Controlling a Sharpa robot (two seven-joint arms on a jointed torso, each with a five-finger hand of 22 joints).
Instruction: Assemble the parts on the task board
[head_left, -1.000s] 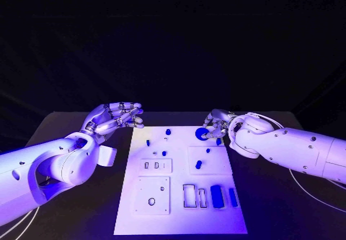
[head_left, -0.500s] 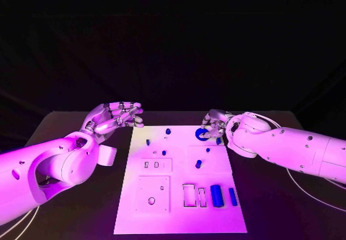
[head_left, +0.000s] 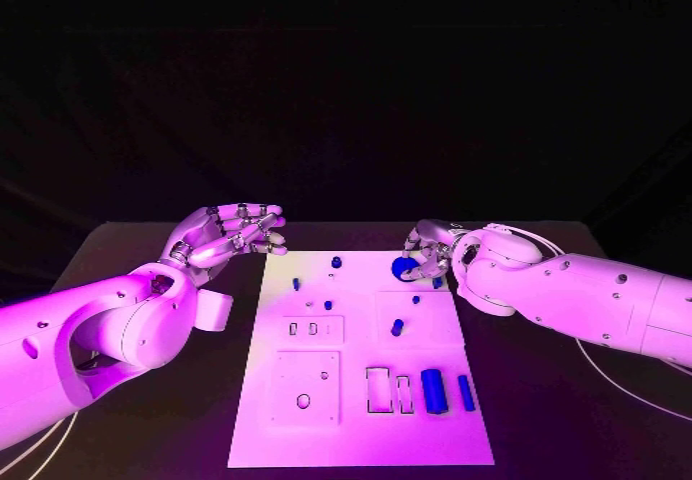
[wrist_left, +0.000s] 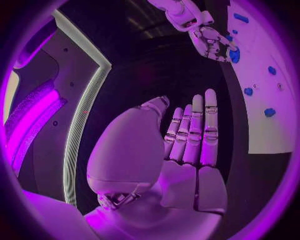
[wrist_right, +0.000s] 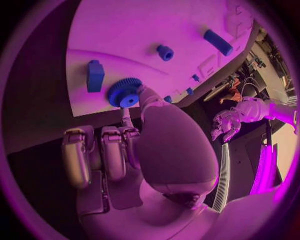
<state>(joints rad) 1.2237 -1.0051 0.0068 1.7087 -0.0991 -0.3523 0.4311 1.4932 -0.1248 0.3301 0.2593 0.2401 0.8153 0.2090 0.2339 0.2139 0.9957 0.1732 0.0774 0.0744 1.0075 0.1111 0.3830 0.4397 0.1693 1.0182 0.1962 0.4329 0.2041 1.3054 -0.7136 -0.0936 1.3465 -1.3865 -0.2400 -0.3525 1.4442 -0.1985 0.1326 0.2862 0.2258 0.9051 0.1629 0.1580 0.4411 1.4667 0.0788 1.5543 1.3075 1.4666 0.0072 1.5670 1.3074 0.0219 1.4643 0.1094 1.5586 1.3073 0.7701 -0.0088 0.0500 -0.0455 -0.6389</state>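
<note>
The white task board (head_left: 361, 440) lies in the middle of the black table. My right hand (head_left: 430, 252) hovers over its far right part and pinches a blue gear (head_left: 405, 266) between thumb and a finger; the right wrist view shows the gear (wrist_right: 125, 92) close above the board (wrist_right: 125, 30), beside a blue block (wrist_right: 95, 75). My left hand (head_left: 231, 232) is raised off the board's far left corner, holding nothing. In the left wrist view its fingers (wrist_left: 194, 132) lie straight and side by side.
Small blue pegs (head_left: 336, 263) (head_left: 397, 327) stand on the board's far half. Two long blue pieces (head_left: 433, 385) (head_left: 464, 392) lie at the near right beside empty rectangular slots (head_left: 378, 390). Dark table lies on both sides of the board.
The right hand has shifted very slightly while still holding the gear. The left hand has stayed where it was.
</note>
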